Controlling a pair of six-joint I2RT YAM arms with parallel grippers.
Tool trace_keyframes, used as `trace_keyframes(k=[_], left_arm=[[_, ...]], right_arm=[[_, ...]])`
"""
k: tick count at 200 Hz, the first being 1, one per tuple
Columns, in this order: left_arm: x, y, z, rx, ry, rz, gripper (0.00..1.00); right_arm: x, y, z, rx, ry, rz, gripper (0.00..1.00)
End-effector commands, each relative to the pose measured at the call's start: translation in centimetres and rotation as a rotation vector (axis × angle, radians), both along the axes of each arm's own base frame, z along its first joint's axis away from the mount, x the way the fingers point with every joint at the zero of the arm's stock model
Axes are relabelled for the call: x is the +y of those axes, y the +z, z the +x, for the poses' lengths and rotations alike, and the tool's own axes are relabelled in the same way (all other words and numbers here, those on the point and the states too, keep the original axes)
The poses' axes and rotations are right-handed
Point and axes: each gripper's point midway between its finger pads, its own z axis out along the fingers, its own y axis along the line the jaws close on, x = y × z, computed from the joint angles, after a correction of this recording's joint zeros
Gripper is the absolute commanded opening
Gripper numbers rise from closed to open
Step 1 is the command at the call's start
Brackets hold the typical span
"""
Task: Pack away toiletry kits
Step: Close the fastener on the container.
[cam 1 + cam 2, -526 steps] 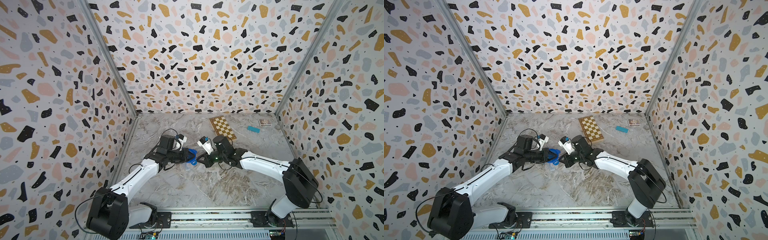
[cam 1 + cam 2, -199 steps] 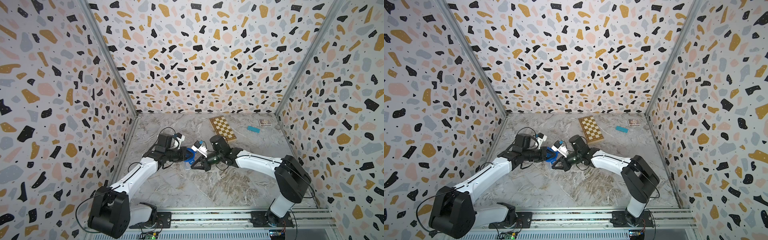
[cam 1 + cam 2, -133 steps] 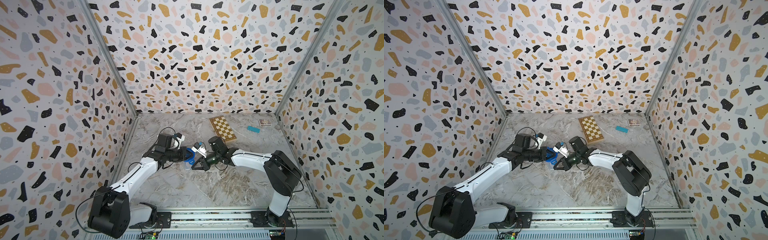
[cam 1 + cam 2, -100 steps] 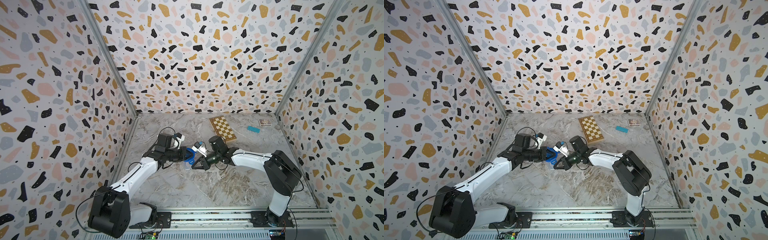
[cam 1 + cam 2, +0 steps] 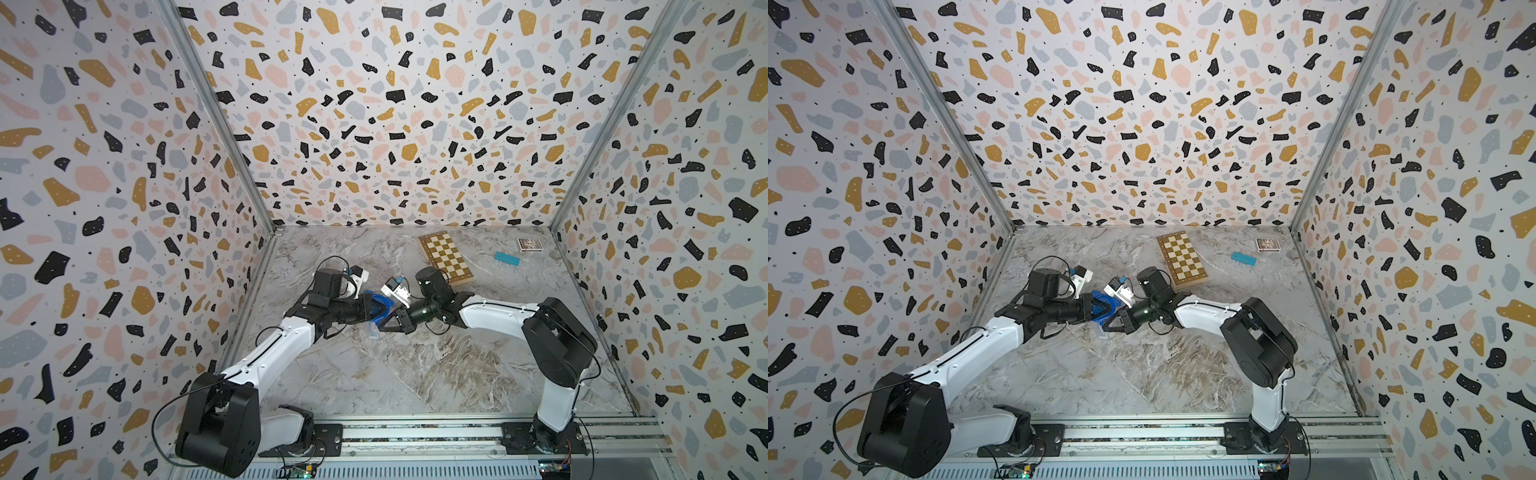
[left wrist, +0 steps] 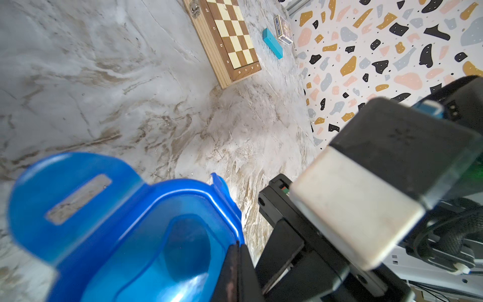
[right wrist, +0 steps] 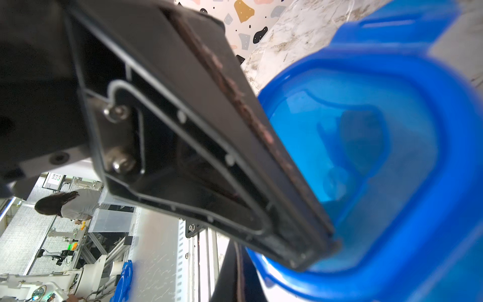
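Jaws of left gripper [image 5: 371, 311] pressed fully together, nothing clamped between them; same closed, empty state for jaws of right gripper [image 5: 385, 326]. Both sets of tips brought in from opposite sides, nearly meeting, onto blue lid [image 5: 384, 302]. Left tips against the lid's rim at one corner in the left wrist view, with the recessed centre of the blue lid [image 6: 125, 235] just beside them. Right tips set on the rim of the opposite edge in the right wrist view, closed right gripper [image 7: 313, 251] lying low across it. One slotted tab [image 6: 73, 198] standing out level with the lid on the side of the left jaws away from the right gripper, not folded down. Clear tub [image 5: 372, 333] directly beneath the lid and both sets of tips, resting on marble tabletop [image 5: 415, 374]. Tub contents and full seating of the lid not discernible. Behind the right jaws, past that arm's wrist: wooden chessboard [image 5: 446, 257]. Well beyond it, toward the far corner: teal block [image 5: 507, 258] and small card box [image 5: 530, 245], near each other but apart.
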Motion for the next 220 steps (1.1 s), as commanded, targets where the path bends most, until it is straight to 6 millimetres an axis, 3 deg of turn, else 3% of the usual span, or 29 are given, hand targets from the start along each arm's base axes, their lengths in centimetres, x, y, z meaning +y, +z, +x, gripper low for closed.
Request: trace_keyframes(k=[1, 82, 138, 179, 203, 220], left_arm=[[4.1, -10.0, -6.3, 0.405, 0.081, 0.246, 0.0], [4.2, -10.2, -6.5, 0.413, 0.084, 0.253, 0.0], [4.2, -10.2, -6.4, 0.419, 0.088, 0.257, 0.0], [4.2, -9.1, -5.6, 0.394, 0.096, 0.246, 0.0], [4.1, -8.1, -4.8, 0.367, 0.099, 0.239, 0.0], [3.9, -7.1, -4.0, 0.337, 0.097, 0.23, 0.0]], right_arm=[[0.4, 0.5, 2.4, -0.121, -0.063, 0.015, 0.0], [1.3, -0.4, 2.5, -0.481, -0.113, -0.057, 0.0], [0.3, 0.3, 3.9, -0.607, -0.255, -0.096, 0.0], [-0.2, 2.2, 0.8, -0.623, -0.141, -0.023, 0.0], [-2.0, 3.3, -1.2, -0.606, -0.086, 0.001, 0.0], [-3.9, 4.9, -1.3, -0.593, -0.113, 0.032, 0.0]])
